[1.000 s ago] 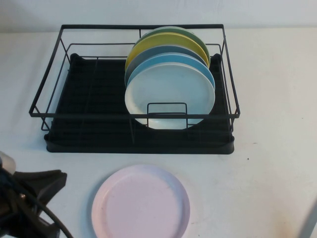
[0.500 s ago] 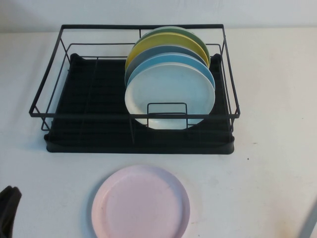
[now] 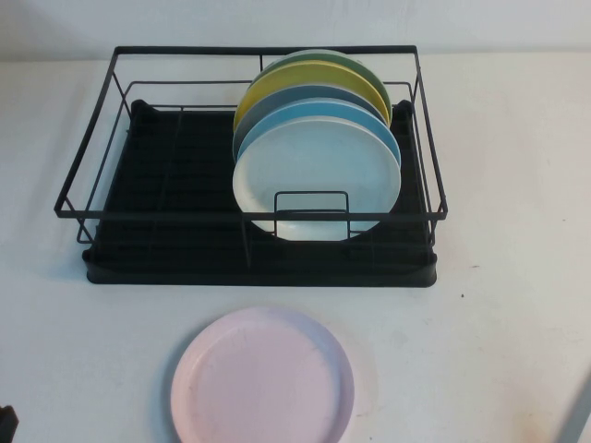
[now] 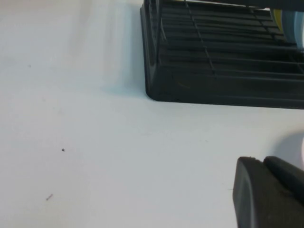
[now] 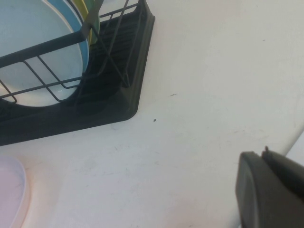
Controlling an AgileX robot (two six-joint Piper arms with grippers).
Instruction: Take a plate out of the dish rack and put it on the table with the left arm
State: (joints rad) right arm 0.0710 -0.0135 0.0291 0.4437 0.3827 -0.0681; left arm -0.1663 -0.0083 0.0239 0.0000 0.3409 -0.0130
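— What did the high view give that the wrist cameras did not?

— The whole layout. The pink plate [image 3: 262, 377] lay flat on the table [image 3: 499, 323], in front of the dish rack [image 3: 254, 242] and apart from it. In the rack stood a row of plates on edge: a whitish plate [image 3: 317, 180] nearest, then a light blue plate [image 3: 365, 117], a grey one, a yellow plate [image 3: 309, 78] and a green one at the back.

— And the left gripper?

— In the high view only a dark sliver of it [image 3: 7, 423] showed at the near left corner. The left wrist view showed two black fingers [image 4: 266, 194] over bare table, with the rack's corner beyond it. That gripper was closed; nothing was visible in it, and it touched nothing.

— Where was the plate relative to it?

— Well to its right on the table, clear of it.

— The right gripper?

— The right wrist view showed two dark fingers [image 5: 268, 190] above the table near the rack's right corner, with the pink rim at the frame edge. It was closed too.
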